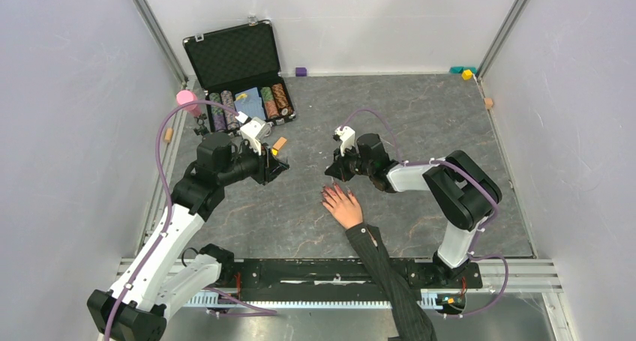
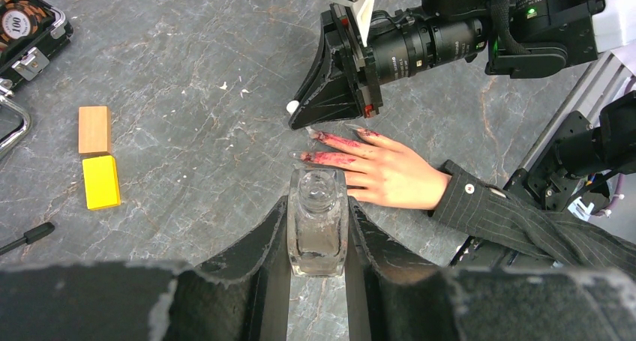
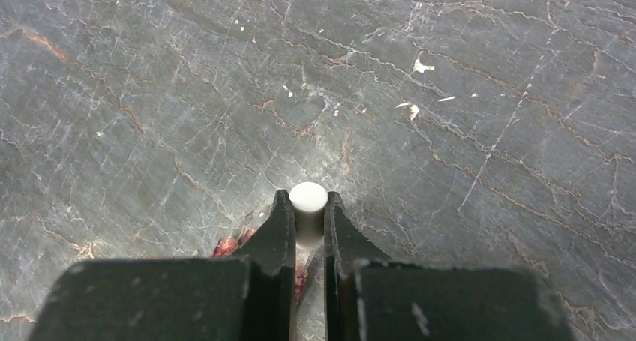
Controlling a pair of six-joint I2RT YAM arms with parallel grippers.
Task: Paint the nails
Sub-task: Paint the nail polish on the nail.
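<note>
left gripper [image 2: 318, 203]: clamped on upright clear bottle [image 2: 317, 240]
right gripper [image 3: 306, 200]: clamped on white cap [image 3: 308, 197]
hand [image 2: 391, 173]: flat on table [image 2: 187, 86], next to right gripper
nails [image 2: 301, 156]: reddish, at fingertips, just under right gripper

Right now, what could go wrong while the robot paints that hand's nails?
1. Red polish is already smeared along the pale fingers, well past the reddish-pink nails. The right tool, shut on the small white cap right at the fingertips, could smear more skin.
2. The left tool is shut on the clear glass bottle, which has no cap on. Tipping it might spill polish onto the grey stone-patterned table.
</note>
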